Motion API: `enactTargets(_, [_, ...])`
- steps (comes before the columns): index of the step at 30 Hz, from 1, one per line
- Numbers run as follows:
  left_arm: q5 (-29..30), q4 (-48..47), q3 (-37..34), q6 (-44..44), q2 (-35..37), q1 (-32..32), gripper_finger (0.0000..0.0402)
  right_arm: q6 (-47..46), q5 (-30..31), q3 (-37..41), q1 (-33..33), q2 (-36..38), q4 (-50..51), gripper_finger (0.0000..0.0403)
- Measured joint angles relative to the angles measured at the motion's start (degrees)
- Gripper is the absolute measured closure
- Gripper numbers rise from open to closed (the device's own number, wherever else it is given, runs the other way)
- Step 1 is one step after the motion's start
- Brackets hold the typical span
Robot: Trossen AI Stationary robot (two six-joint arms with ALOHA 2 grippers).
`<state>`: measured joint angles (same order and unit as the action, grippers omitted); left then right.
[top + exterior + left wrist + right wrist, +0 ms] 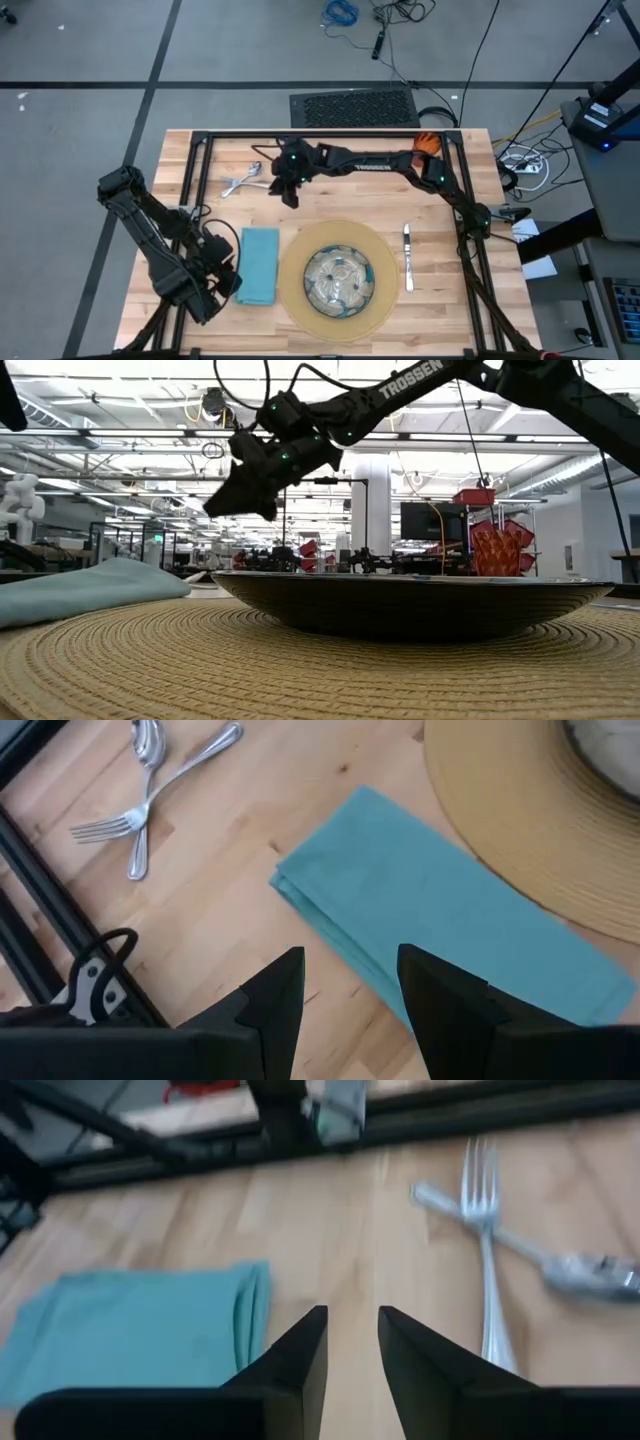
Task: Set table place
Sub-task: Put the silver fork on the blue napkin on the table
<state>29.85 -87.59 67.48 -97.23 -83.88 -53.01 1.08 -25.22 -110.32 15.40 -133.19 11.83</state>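
Note:
A patterned glass bowl sits on a round tan mat near the table's near edge. A folded teal napkin lies flat left of the mat. A knife lies right of the mat. A fork and a spoon lie crossed at the far left. An orange cup stands at the far right. My left gripper is open and empty beside the napkin's left edge. My right gripper is open and empty above the table, just right of the fork and spoon.
Black frame rails run along the table's far edge and down both sides. My right arm stretches across the far part of the table, above the wood. Bare wood lies between the cutlery and the mat.

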Motion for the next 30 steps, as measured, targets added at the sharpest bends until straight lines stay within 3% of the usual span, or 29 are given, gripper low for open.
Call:
enactTargets(13, [0.15, -2.31, -0.39, 0.56, 0.0, 1.82, 0.0252, 2.22, -0.08, 0.02, -3.1, -0.02, 11.13, 0.0319])
enactTargets(30, [1.96, 0.04, -0.39, 5.07, 0.0, 4.43, 0.0252, -0.93, 0.13, 0.02, -3.85, 0.35, 16.91, 0.0319])
